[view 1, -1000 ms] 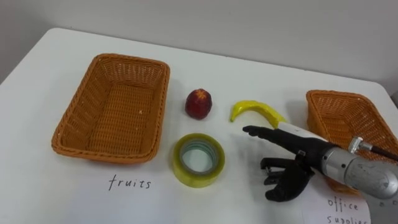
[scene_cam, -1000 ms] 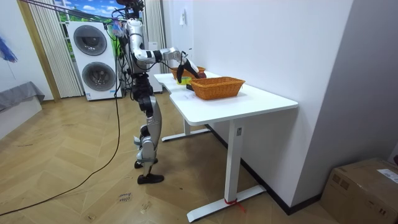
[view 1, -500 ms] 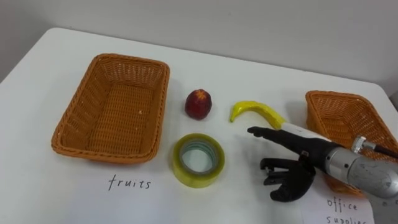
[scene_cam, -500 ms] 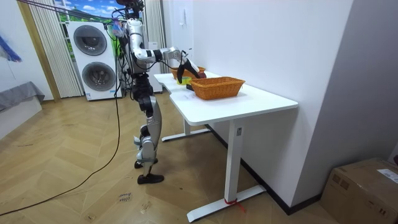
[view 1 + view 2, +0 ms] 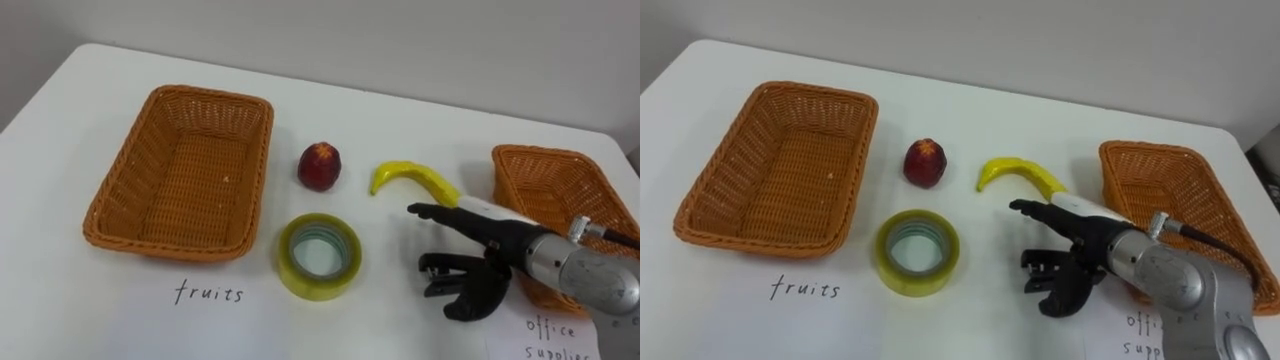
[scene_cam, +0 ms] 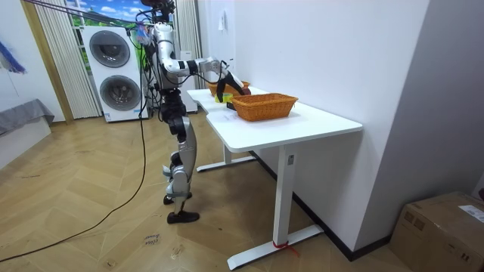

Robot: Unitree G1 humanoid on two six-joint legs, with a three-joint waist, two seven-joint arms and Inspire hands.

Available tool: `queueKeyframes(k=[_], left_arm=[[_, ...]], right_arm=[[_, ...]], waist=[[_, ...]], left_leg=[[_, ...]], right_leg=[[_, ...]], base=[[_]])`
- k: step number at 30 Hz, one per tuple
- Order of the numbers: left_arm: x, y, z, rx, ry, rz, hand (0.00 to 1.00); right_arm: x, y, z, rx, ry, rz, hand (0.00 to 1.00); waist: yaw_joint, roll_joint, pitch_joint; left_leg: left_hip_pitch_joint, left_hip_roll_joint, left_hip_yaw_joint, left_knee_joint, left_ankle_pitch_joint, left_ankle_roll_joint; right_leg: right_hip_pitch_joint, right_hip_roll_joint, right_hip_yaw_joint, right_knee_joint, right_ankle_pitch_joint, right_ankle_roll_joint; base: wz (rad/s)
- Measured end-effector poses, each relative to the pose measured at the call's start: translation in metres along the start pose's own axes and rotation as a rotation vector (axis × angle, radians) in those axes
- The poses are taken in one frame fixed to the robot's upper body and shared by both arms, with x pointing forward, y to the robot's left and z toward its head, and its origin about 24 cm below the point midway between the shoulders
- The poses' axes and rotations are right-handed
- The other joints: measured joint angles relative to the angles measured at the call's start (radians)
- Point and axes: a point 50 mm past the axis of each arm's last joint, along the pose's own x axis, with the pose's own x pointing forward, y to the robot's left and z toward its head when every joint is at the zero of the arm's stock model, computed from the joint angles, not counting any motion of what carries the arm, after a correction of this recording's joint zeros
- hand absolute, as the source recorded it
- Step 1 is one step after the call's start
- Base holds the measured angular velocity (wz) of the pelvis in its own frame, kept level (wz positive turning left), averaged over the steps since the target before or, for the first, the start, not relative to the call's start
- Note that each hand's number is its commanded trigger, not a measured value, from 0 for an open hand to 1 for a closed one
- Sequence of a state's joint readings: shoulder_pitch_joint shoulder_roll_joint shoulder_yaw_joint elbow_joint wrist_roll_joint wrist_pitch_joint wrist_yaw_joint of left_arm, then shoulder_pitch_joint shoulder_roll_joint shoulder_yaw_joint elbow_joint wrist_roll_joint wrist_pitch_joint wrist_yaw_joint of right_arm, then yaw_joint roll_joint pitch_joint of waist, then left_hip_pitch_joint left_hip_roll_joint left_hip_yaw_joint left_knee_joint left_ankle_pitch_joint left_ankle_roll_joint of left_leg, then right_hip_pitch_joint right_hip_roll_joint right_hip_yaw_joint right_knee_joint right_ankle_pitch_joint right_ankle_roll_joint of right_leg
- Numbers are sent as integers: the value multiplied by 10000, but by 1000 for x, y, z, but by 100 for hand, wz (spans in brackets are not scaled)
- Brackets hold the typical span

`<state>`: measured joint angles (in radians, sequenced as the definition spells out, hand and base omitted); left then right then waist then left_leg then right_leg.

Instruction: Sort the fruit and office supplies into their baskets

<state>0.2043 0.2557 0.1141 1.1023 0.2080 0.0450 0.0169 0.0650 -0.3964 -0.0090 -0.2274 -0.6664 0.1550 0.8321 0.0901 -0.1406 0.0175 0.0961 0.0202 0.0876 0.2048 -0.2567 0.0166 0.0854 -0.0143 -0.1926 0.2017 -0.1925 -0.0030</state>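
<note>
- The right hand [image 5: 488, 272] hangs over the table [image 5: 60, 290] with nothing in it. Its fingers [image 5: 432, 213] are spread and loosely bent. The top one reaches straight out toward the robot's left, a black stapler lies on the table below it, and the thumb curls underneath.
- The hand sits between the tape [image 5: 318, 256] and the right basket [image 5: 540, 152]. It is just beside the banana's [image 5: 410, 177] near end, and whether it touches that end cannot be told. The forearm crosses in front of the right basket's near corner.
- The left basket [image 5: 130, 170] is empty, with a handwritten word on the table in front of it.
- As much of the inside of the right basket as can be seen holds nothing. More handwriting lies on the table at its near side, partly behind the arm.
- Count: two wicker baskets, one red apple [image 5: 319, 166], one yellow banana, one roll of yellowish tape, one black stapler.
- All four loose things lie on the table between the baskets. The apple is just beside the left basket's far right corner, the banana is to the apple's right, and the tape lies flat nearer the robot, below the apple.
- In the room view the robot stands upright at the table's far end, near two stacked washers [image 6: 112, 72], with an arm out over the tabletop.
</note>
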Motion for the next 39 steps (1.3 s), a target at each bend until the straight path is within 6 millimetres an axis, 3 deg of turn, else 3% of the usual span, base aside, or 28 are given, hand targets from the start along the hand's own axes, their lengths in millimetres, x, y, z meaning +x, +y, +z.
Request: queueKeyframes(k=[8, 15, 23, 39], left_arm=[[0, 0, -1, -10, -4, -44, 0], [-1, -2, -2, -214, 37, 163, 0], [-1, -10, -2, -138, 42, 192, 0], [-1, -9, -3, -92, 183, 476, 0]], right_arm=[[1, 0, -9, -568, 1110, -185, 0], [1, -1, -8, -503, 1048, -924, 0], [5, 12, -8, -308, 1010, -1053, 0], [6, 26, -17, 133, 1151, -684, 0]], waist=[[7, 7, 0], [-11, 41, -45], [-21, 397, -176], [-5, 366, -127]], left_leg=[[-21, 5, -13, -25, 0, 0], [-10, 11, -24, 9, 0, 0], [38, 5, -59, 19, 7, -2], [20, -2, -60, -30, 34, -9]], right_leg=[[-43, 12, 4, -1, 0, 0], [-12, 6, 21, -4, 0, 0], [41, -13, 31, 1, 0, 0], [36, -1, 15, 24, 6, -10]], base=[[0], [0], [1], [0]])
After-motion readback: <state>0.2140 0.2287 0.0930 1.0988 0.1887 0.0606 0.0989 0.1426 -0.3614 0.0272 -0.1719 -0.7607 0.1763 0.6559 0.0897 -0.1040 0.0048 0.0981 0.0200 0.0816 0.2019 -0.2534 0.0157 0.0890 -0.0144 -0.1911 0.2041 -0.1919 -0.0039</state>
